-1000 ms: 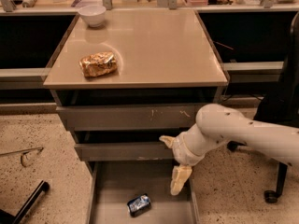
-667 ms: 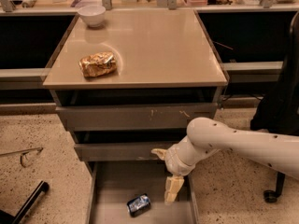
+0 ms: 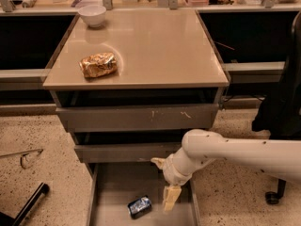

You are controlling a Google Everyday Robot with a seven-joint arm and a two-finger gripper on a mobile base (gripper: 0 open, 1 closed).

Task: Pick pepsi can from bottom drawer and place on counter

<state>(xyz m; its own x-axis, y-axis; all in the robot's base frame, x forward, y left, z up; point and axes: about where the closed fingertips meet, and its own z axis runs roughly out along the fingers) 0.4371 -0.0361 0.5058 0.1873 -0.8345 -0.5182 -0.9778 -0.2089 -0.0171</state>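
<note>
Pincer (image 3: 170, 199) has dropped lower and leftward into bottom drawer (image 3: 113, 182) over the last second. Pepsi can (image 3: 140, 206) lies just left of it, ungrasped. Pincer width – fully open. Reach under way; grasp of can pending.

Clear gap: pincer (image 3: 170, 199) beside pepsi can (image 3: 140, 206)

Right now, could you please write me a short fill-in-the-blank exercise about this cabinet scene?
1. The blue can lies in the ____ drawer.
2. The gripper hangs over that drawer, close beside the ____.
3. The counter holds a snack bag and a white ____.
Missing words: bottom; can; bowl.
</note>
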